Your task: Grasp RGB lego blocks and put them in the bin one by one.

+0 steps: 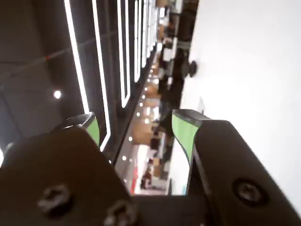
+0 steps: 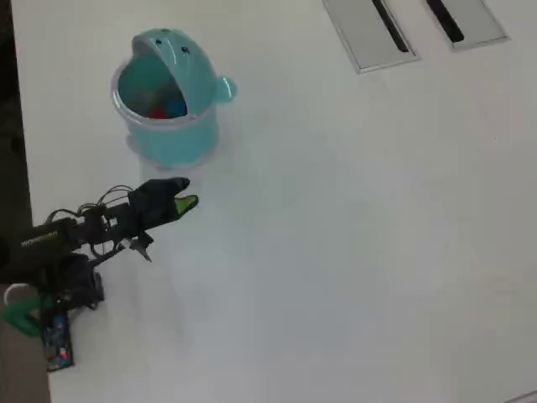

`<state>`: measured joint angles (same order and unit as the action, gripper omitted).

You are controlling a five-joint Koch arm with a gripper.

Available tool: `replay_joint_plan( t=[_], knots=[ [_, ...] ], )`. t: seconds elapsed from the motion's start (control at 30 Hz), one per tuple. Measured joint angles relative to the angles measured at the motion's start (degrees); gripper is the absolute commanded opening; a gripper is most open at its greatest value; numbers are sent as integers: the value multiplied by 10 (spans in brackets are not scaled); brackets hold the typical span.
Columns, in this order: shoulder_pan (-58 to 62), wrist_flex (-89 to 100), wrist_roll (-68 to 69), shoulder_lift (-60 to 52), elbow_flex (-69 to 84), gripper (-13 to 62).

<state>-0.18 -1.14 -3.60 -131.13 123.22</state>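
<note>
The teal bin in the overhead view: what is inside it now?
Inside the bin, a red block and a blue block show. The open lid covers part of the contents; a third block is not visible.

A plain white counter [image 2: 352,252] fills nearly the whole overhead view, evenly lit and without hard shadows. At its far right corner two flat grey panels [image 2: 369,34], each with a dark slot, lie side by side, and along the left edge a dark strip of floor [image 2: 7,109] shows. The wrist view, lying on its side, shows a dark ceiling with long white light strips [image 1: 101,70] and small round spotlights [image 1: 57,94], over a blurred, dim interior.
</note>
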Motion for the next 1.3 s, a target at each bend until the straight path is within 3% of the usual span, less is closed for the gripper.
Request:
replay_joint_plan(
  t=[0.7,1.3],
  knots=[
    [18,308,-21,0,314,284],
    [-11,458,-31,0,467,284]
  ],
)
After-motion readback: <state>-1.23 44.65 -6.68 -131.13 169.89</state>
